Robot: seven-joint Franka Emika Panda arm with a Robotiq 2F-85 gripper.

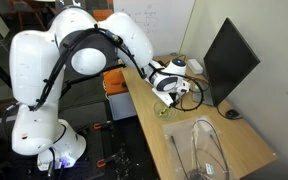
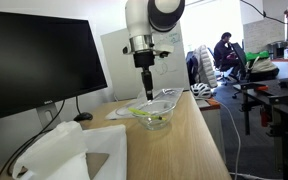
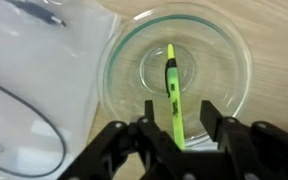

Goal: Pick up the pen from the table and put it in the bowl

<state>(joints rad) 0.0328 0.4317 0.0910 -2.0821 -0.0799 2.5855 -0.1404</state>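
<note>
The small clear glass bowl [image 3: 124, 50] stands on the light-wood table [image 3: 274, 40]. It shows in both exterior views [image 1: 168, 109] [image 2: 154, 116]. A bright green pen [image 3: 171, 85] with a black clip lies slanted in the bowl, its lower end reaching toward my palm. In an exterior view it is a green streak in the bowl [image 2: 157, 122]. My gripper [image 3: 179, 115] hangs straight above the bowl [image 2: 147, 92] [image 1: 167, 96]. Its fingers are apart, one on each side of the pen, not touching it.
A large clear container with wire loops [image 3: 34, 70] [image 1: 204, 150] lies right beside the bowl. A black monitor [image 1: 229, 60] [image 2: 34, 60] and a mouse [image 2: 82, 117] stand at the table's back. The table edge [image 2: 209, 140] runs close by. A person [image 2: 224, 50] sits far off.
</note>
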